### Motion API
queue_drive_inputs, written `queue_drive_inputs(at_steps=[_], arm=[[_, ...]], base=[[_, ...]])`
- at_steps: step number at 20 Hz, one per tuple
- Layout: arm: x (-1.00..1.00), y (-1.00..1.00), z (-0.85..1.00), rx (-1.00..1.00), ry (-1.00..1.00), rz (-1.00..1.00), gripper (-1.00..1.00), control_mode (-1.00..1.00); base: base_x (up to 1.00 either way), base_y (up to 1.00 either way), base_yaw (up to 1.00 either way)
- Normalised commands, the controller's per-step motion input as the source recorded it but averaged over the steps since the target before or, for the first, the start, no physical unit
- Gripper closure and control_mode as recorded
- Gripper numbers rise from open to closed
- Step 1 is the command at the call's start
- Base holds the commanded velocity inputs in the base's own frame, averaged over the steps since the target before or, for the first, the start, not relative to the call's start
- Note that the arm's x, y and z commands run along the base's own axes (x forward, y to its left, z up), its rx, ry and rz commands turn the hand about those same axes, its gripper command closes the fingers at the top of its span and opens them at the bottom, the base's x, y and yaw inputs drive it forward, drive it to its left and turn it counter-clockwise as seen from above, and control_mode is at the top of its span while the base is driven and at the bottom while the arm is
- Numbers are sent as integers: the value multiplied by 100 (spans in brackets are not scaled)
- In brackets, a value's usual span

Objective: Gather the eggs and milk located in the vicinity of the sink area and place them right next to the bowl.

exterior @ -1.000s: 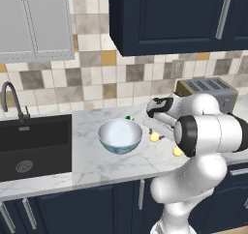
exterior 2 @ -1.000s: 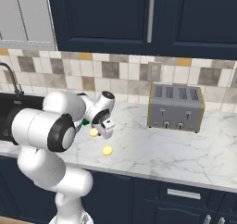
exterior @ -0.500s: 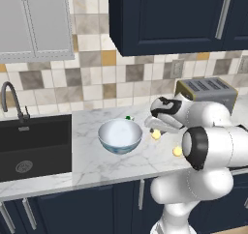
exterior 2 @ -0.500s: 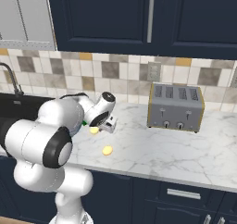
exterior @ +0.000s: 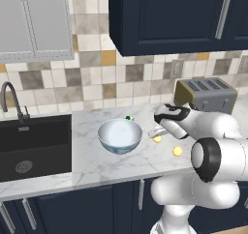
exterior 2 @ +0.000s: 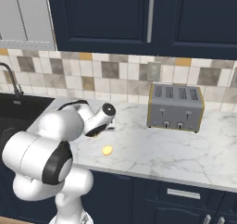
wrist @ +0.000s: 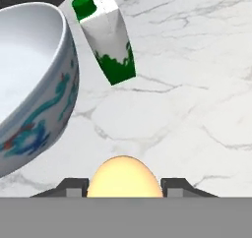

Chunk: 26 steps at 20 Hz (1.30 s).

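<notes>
My fingers (wrist: 74,187) straddle an egg (wrist: 125,177) at frame bottom; grip unclear. Since earlier, my arm's lowered beside the bowl (exterior: 120,136).

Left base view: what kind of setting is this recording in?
A rendered home kitchen, by the look of it: a black sink set into a marble counter, a toaster by the tiled backsplash, and dark cabinets overhead.

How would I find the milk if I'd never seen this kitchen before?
Start at the black sink and move along the marble counter to the big pale bowl. The milk stands right behind the bowl, on the wall side. It is a small white carton with a green cap and green print, not round and yellow like the eggs.
</notes>
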Motion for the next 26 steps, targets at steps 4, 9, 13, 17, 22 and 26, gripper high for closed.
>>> queue_drive_inputs(at_steps=[4, 9, 13, 17, 22, 26], arm=[[0, 0, 0, -14, -21, 33, 100, -100], [-2, 12, 0, -8, -6, 34, 100, -100], [-1, 21, 0, 0, 3, 22, 100, -100], [0, 0, 0, 0, -1, 1, 100, -100], [0, 16, -2, 0, 0, 7, 100, -100], [0, 29, -3, 0, -3, 10, 100, -100]], base=[[0, 0, 0], [0, 0, 0], [0, 0, 0], [0, 0, 0], [0, 0, 0], [0, 0, 0]])
